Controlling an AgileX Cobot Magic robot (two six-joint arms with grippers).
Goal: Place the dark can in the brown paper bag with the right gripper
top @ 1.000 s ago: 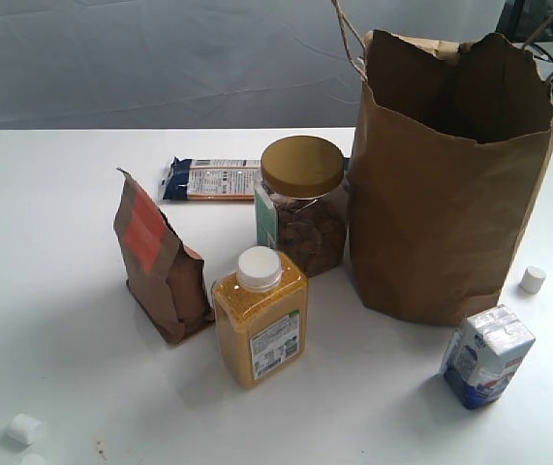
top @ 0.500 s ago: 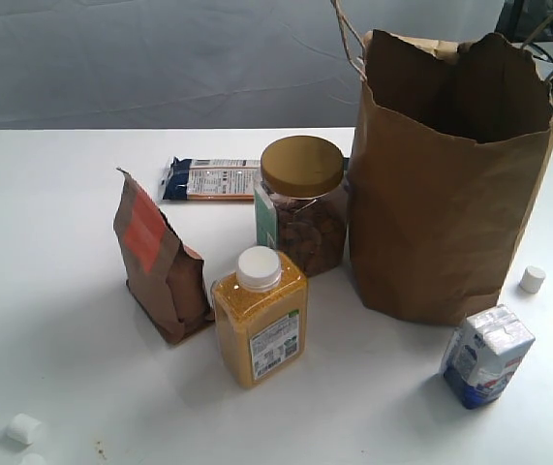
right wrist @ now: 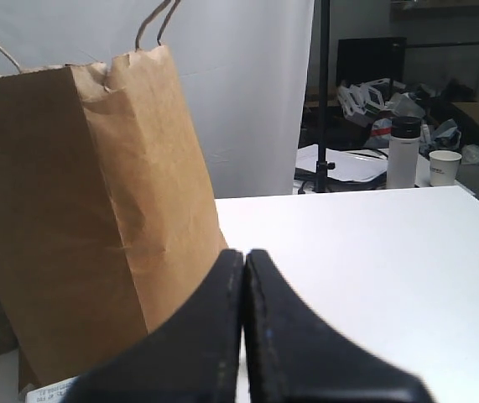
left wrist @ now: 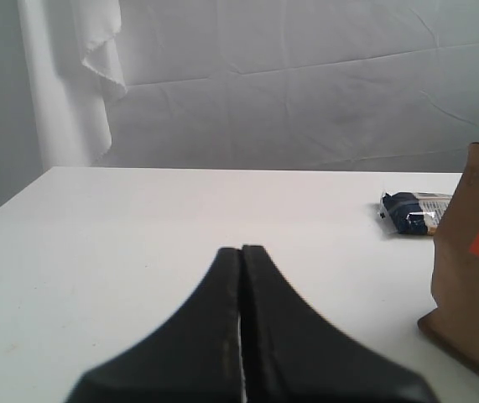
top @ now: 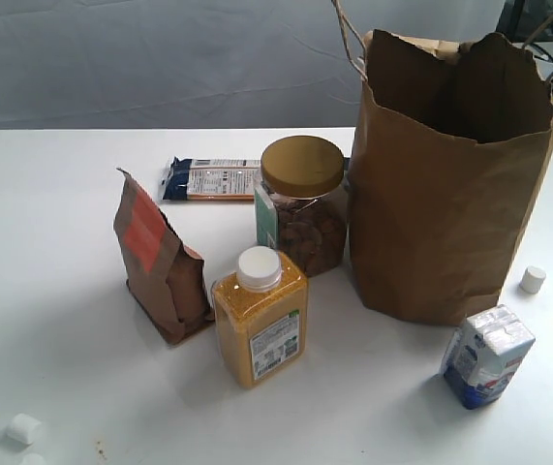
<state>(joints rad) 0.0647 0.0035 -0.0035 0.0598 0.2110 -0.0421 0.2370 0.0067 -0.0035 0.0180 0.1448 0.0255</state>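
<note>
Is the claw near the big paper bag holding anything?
No, the right gripper is shut flat on itself with nothing between, the paper bag beyond it.

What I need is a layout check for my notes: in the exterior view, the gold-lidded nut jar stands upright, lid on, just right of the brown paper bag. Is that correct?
Not quite. The gold-lidded nut jar does stand upright with its lid on, but it is just left of the brown paper bag, not right of it. The exterior view shows this.
</note>
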